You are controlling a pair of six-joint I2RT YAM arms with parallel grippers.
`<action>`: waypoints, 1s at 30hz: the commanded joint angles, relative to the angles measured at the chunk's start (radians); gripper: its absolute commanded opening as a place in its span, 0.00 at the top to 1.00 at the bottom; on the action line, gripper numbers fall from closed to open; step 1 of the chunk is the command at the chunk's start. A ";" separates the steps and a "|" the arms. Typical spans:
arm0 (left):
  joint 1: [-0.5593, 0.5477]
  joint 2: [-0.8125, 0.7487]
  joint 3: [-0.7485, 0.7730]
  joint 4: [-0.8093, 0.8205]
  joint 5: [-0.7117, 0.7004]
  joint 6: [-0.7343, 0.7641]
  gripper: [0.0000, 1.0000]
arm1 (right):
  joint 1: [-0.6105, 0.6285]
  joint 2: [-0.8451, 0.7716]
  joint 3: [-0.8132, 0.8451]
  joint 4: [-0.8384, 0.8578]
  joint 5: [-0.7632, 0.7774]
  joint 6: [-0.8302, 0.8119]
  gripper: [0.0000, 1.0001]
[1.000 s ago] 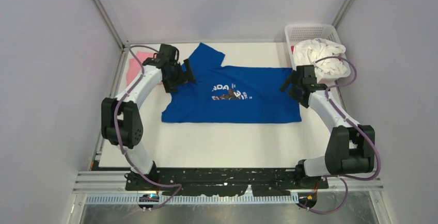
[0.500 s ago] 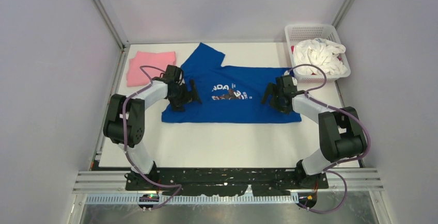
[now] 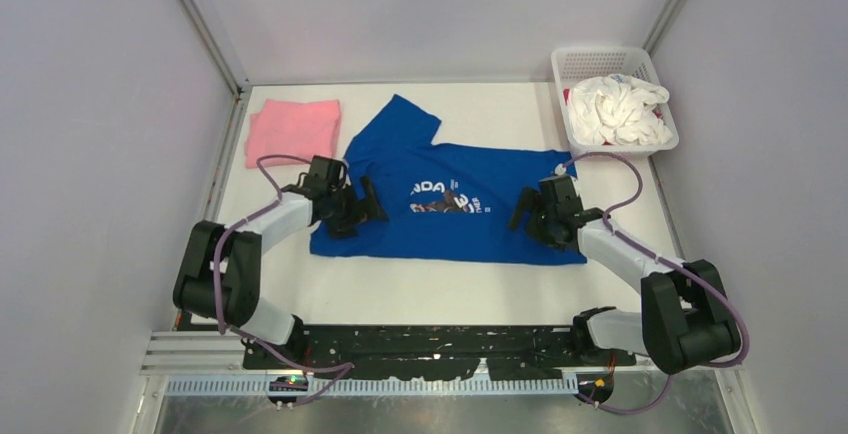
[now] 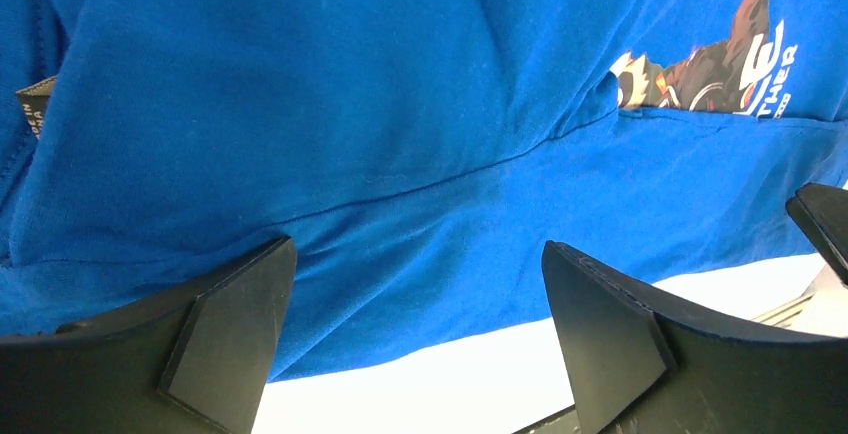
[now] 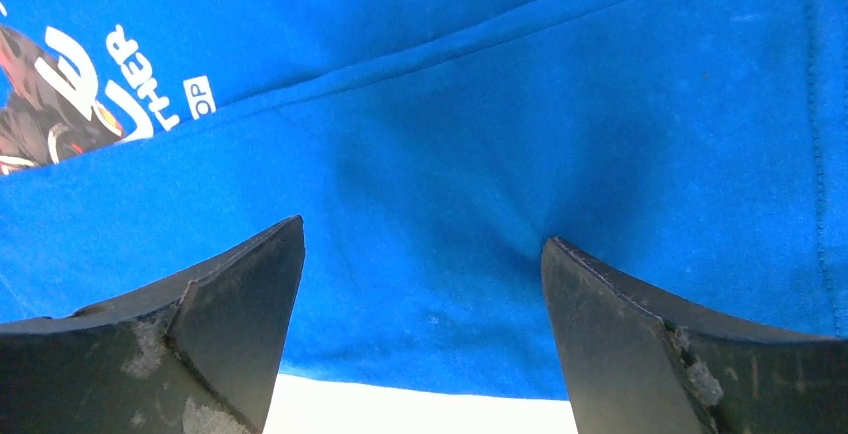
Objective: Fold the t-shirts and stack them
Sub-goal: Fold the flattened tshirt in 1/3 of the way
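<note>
- The blue t-shirt [image 3: 450, 209] lies flat mid-worktop [image 3: 440, 284]. It is already doubled lengthwise, and one sleeve [image 3: 400, 119] sticks out toward 11 o'clock.
- The left end effector [image 3: 365, 202] is low over the shirt's 9 o'clock end, its jaws spread wide and holding nothing. The left wrist view shows its fingers [image 4: 230, 324] straddling the cloth just above the near hem.
- The right end effector [image 3: 520, 209] mirrors it at the 3 o'clock end, also wide and empty.
- This symmetric placement lets both open end effectors press on the shirt and drag it toward the worktop's near edge.
- The folded pink t-shirt [image 3: 292, 131] rests at 10 o'clock, well apart, likely as the base of the stack.
- A white mesh basket [image 3: 610, 59] at 1 o'clock holds bunched white cloth [image 3: 620, 109].
- The chest print [image 3: 445, 197] is partly hidden by the fold. From above only "ADA" reads.
- The wrist views show "THER" and "OP" in white letters.
- A small tag [image 4: 35, 114] at the shirt's edge is too small to read.
</note>
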 commanded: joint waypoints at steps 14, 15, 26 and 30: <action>-0.157 -0.347 -0.360 -0.327 -0.156 -0.138 0.00 | 0.204 -0.209 -0.073 -0.475 0.036 0.128 0.05; -0.161 -0.364 -0.368 -0.344 -0.160 -0.146 0.01 | 0.211 -0.212 -0.076 -0.476 0.039 0.130 0.05; -0.219 -0.524 -0.429 -0.422 -0.158 -0.209 0.00 | 0.223 -0.290 -0.089 -0.459 0.039 0.132 0.05; -0.234 -0.580 -0.437 -0.465 -0.175 -0.228 0.00 | 0.223 -0.321 -0.098 -0.463 0.041 0.127 0.05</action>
